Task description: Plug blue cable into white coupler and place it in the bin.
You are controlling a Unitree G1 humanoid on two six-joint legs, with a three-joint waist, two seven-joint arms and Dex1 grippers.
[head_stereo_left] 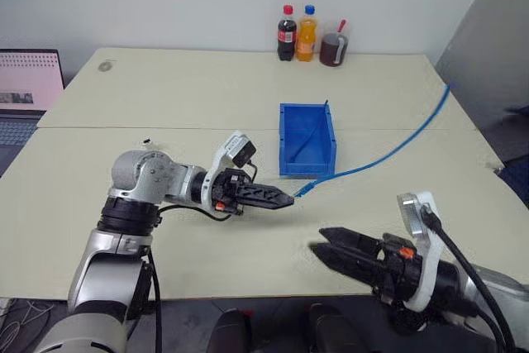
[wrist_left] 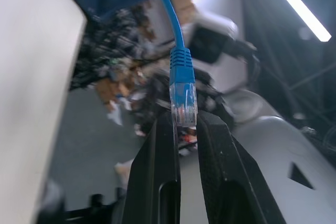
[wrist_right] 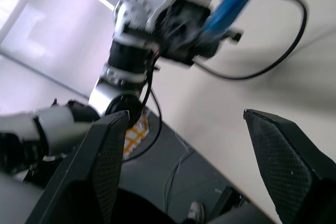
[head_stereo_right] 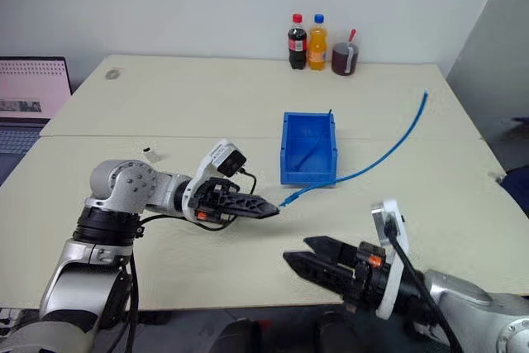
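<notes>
The left gripper [head_stereo_left: 285, 200] pinches the blue cable [head_stereo_left: 388, 155] by its plug, just near of the bin [head_stereo_left: 307, 142]; the right gripper [head_stereo_left: 326, 245] gapes empty. Plugging and binning remain.

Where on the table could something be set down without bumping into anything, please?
The widest bare stretch lies between the bin and the table's left edge. Another runs between the bin and the bottles at the back. The near edge is crowded: the left hand grips the blue cable's plug in front of the bin, with the open right hand close by.
</notes>
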